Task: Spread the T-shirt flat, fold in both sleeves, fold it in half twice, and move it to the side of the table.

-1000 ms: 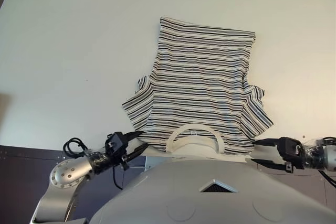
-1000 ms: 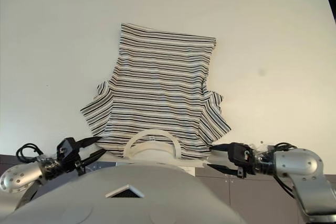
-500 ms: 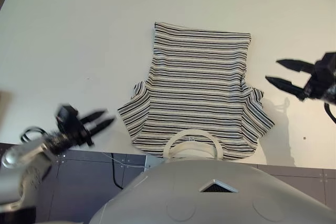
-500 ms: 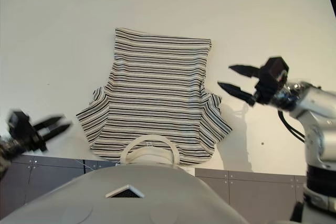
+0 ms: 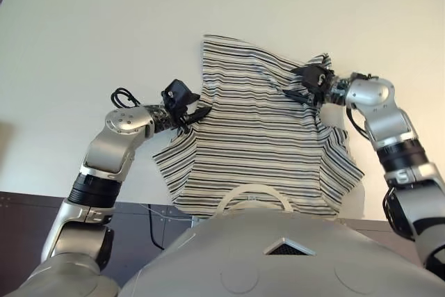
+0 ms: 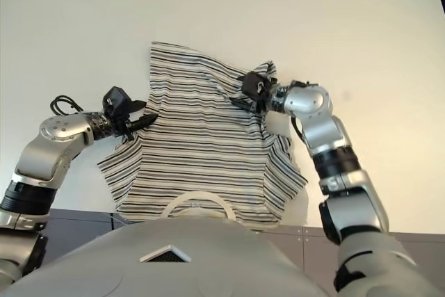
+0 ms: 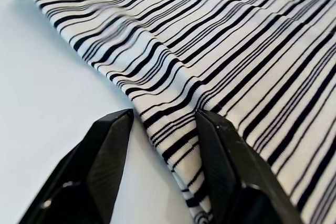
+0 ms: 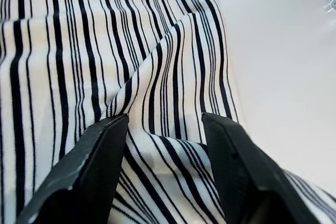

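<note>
The left end effector is open to a middling width, its fingers straddling the side edge of the T-shirt: one finger rests on the bare white bench, the other on the striped cloth. The left sleeve lies nearer the robot than this end effector and splays outward, unfolded. The body of the shirt runs between the two end effectors, collar on the robot's side of both and hem on the far side.

The right end effector is also open, with a raised ridge of fabric between its fingers (pressed into the cloth, not clamped on it, as far as the wrist view lets me judge). The far hem corner just beside it is rumpled and turned inward. The right sleeve fans out on the robot's side of it.

By my reading, spreading is nearly done but unfinished at that corner; both sleeve folds, both halvings and the move aside are left. The one hindrance is that bunched corner
</note>
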Controlling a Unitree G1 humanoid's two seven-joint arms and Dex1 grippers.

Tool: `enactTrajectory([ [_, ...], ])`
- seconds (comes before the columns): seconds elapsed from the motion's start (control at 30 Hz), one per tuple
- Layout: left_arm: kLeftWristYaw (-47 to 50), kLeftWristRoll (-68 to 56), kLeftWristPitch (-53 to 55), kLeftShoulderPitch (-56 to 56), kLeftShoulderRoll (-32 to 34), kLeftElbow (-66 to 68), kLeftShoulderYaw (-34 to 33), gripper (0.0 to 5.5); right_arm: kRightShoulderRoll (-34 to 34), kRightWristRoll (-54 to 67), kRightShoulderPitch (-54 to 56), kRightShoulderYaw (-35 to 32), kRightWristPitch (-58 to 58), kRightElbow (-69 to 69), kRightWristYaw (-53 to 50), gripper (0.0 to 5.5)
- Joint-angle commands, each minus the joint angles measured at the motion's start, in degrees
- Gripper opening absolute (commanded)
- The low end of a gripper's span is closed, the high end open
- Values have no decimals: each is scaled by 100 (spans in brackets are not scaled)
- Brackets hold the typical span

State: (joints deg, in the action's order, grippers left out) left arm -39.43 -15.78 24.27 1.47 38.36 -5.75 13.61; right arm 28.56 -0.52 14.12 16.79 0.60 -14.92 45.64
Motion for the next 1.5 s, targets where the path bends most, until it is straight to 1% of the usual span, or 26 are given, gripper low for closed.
enactTrajectory([
  [0.03,133,197,-13,-125,289,276,-632,220,296,1715,45,-1876,-1359,1309,-200,256],
  [0.1,28,73,-11,-157,338,87,-893,220,621,2089,-14,-2236,-1771,1427,71,256],
  [0.17,-60,-129,61,-350,196,-67,-1028,220,719,1512,232,-1996,-1590,913,-179,256],
  [0.2,-44,-137,135,-583,37,28,-978,220,542,1306,390,-1772,-1551,750,-322,256],
  [0.3,-193,123,8,-1174,-335,878,-581,220,-163,479,614,-773,-1096,349,-679,256],
  [0.37,-362,335,-346,-1551,-478,1701,-434,220,-402,-113,696,-390,-727,-92,-1092,256],
  [0.43,-412,377,-600,-2048,-645,2410,-551,220,-412,-314,758,-451,-535,-240,-1360,256],
  [0.53,-309,642,-1031,-2809,-978,3538,-527,220,-134,-437,653,-575,-355,-105,-1312,256],
  [0.6,103,1368,-1356,-3543,-1480,4946,-10,220,29,-1032,490,-44,-19,-261,-1245,256],
  [0.63,194,1675,-1470,-3733,-1623,5377,225,220,82,-1209,406,119,59,-264,-1208,256],
  [0.7,106,2152,-1741,-3751,-1667,5779,609,220,223,-1259,203,191,105,-40,-1015,256],
  [0.77,-56,2430,-2019,-3605,-1566,5862,815,220,392,-1181,-46,185,57,301,-730,256],
  [0.83,-247,2459,-2109,-3334,-1366,5520,813,220,546,-1051,-303,208,-62,696,-396,256],
  [0.9,-467,2322,-2004,-2966,-1093,4867,708,220,695,-854,-557,185,-203,1130,-85,256],
  [1.03,-794,1855,-1267,-1572,-295,2627,209,220,1091,-119,-1148,-165,-649,2193,531,256],
  [1.13,-826,1584,-712,-441,119,1107,-105,220,1472,363,-1756,-428,-931,2917,930,256],
  [1.2,-807,1452,-454,113,267,520,-245,220,1587,439,-1985,-458,-1008,3037,1030,256],
  [1.23,-758,1451,-372,210,288,434,-269,220,1554,369,-1961,-454,-960,2954,946,256],
  [1.27,-691,1489,-368,158,282,484,-290,220,1352,466,-1717,-610,-1088,2822,735,256],
  [1.33,-653,1310,-196,-116,178,486,-458,220,691,807,-702,-1123,-1468,2279,11,256],
  [1.37,-650,1270,-159,-225,143,491,-477,220,301,824,-65,-1266,-1607,1794,-466,256],
  [1.4,-654,1250,-144,-273,120,487,-460,220,-1,684,417,-1218,-1602,1305,-790,256],
  [1.43,-690,1236,-148,-243,106,420,-403,220,-220,335,724,-918,-1372,735,-976,256],
  [1.47,-753,1220,-146,-190,105,314,-328,220,-344,-38,817,-517,-1128,245,-1035,256],
  [1.5,-808,1207,-139,-164,107,239,-271,220,-286,-383,667,-151,-864,28,-984,256],
])
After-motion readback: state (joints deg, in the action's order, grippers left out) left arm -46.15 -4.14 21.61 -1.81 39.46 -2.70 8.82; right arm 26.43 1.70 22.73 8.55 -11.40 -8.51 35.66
